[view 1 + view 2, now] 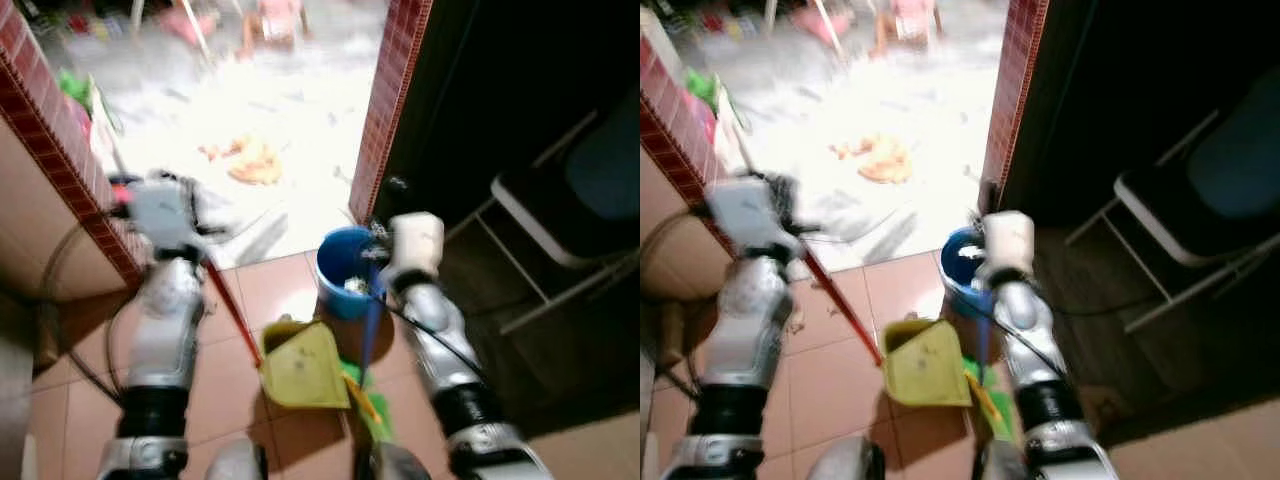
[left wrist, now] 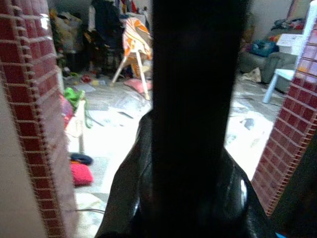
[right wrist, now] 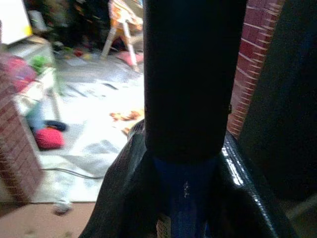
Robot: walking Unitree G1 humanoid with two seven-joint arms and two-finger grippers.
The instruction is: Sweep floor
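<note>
Left gripper point(image 1: 150, 205) clamps the red-handled dustpan point(image 1: 300, 365); right gripper point(image 1: 410, 245) clamps the blue broom handle point(image 1: 370, 320), both closed on the handles (views blurred). Litter point(image 1: 250, 160) lies beyond the doorway; keep the pan's lip flat, strokes short.

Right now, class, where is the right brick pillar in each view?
Left eye: pillar, upper middle, above the bucket.
Right eye: pillar, upper middle.
Left wrist: pillar, past the jaws, beside the pale floor.
Right wrist: pillar, past the jaws, by the dark doorway.
Shared: the opposite brick wall.
</note>
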